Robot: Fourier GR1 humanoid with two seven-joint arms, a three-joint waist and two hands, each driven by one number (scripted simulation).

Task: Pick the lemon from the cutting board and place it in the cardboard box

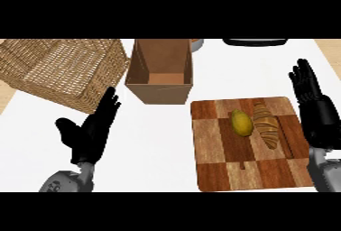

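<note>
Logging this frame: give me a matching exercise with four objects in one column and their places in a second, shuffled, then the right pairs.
Things:
1. lemon
2. cardboard box
3. wicker basket
4. bread

Places:
A. on the cutting board, the right one of the two foods
B. at the view's far left
C. just beyond the board's far left corner, top open
D. on the board, left of the other food

Pairs: 1-D, 2-C, 3-B, 4-A
</note>
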